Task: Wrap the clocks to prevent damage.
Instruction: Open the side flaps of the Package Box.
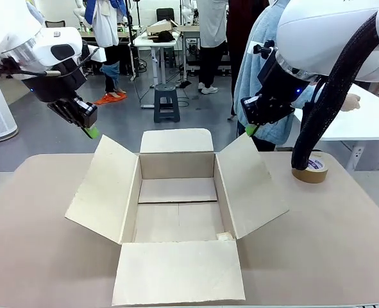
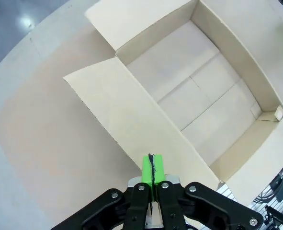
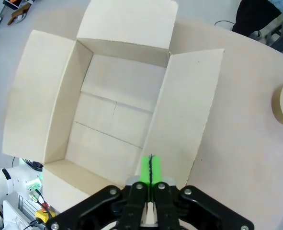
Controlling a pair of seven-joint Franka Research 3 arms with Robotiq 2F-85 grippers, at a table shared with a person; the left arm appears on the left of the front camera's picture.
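Flaps splayed wide on the plain brown cardboard box point(image 1: 106, 192), seemingly ready for loading; left gripper point(image 1: 90, 131) and right gripper point(image 1: 250, 131) hover either side, clamped shut, empty.

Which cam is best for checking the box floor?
Right wrist view: it looks almost straight down into the cardboard box, whole floor in frame. Front view shows the box whole but at a slant. Left wrist view shows the floor too, flaps cropped.
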